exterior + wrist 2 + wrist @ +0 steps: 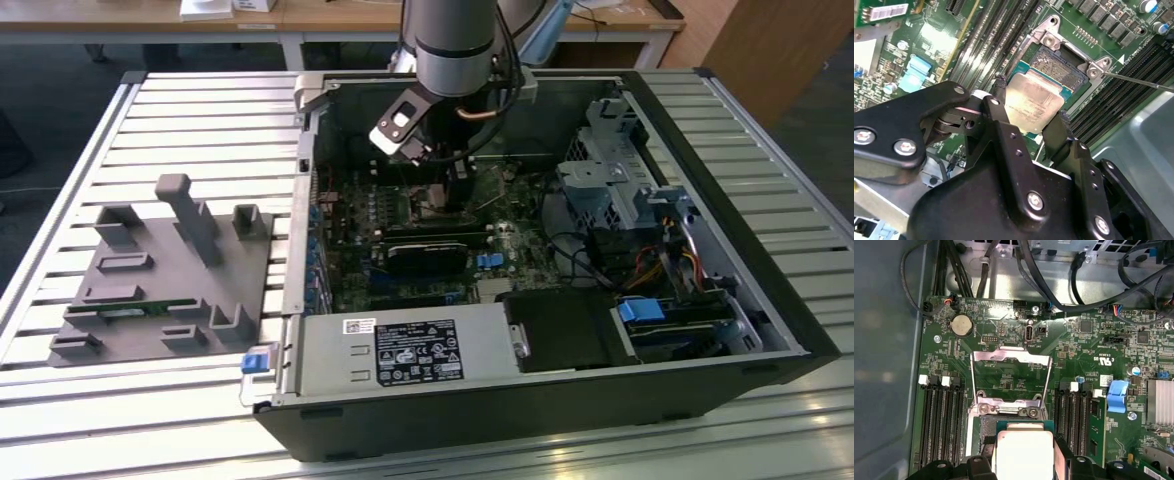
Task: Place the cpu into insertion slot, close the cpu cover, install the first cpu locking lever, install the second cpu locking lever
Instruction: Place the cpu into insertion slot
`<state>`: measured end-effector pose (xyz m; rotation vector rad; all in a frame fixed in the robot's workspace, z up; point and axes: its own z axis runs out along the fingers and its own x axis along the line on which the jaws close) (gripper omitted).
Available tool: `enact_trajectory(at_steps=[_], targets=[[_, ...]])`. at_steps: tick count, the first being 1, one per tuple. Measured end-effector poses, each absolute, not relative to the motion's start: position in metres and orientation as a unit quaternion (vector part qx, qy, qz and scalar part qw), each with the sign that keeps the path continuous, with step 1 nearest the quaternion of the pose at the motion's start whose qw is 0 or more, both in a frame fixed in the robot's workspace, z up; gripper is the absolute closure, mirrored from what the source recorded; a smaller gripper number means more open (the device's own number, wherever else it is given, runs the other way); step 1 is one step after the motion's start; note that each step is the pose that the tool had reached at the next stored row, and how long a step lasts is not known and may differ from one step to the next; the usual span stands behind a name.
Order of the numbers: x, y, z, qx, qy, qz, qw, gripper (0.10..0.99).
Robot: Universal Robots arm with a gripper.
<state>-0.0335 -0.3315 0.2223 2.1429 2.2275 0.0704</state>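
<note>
In both wrist views the cpu (1035, 100) (1024, 450), a flat square chip with a dull silver top, sits between my gripper's (1031, 106) (1024, 462) two black fingers (999, 95), which are shut on its opposite edges. It hovers just over the insertion slot (1066, 70) (985, 427), partly covering its dark centre. The cpu cover (1009, 356), a silvery frame with a square window, stands flipped open beyond the slot. A thin metal locking lever (1139, 81) sticks out beside the slot. In the exterior view the gripper (447, 185) reaches down into the open computer case.
Long black memory slots (943, 425) (1074, 420) flank the socket on both sides. Black cables (1054, 285) run along the case wall past the board's edge. A grey fixture block (167, 270) lies on the slatted table at the exterior view's left. The power supply (400, 350) and drive cage (621, 175) crowd the case.
</note>
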Motion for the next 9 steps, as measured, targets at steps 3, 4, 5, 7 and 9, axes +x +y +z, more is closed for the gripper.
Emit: enact_trajectory(at_steps=[3, 4, 5, 7, 9], targets=[[-0.0335, -0.328, 0.2199, 0.693, 0.72, 0.023, 0.025, 0.549], [-0.0336, -0.3269, 0.2192, 0.693, 0.72, 0.023, 0.025, 0.549], [-0.0336, -0.326, 0.2185, 0.693, 0.72, 0.023, 0.025, 0.549], [-0.0342, -0.3252, 0.2169, 0.693, 0.72, 0.023, 0.025, 0.549], [-0.035, -0.3248, 0.2153, 0.694, 0.72, 0.023, 0.025, 0.549]])
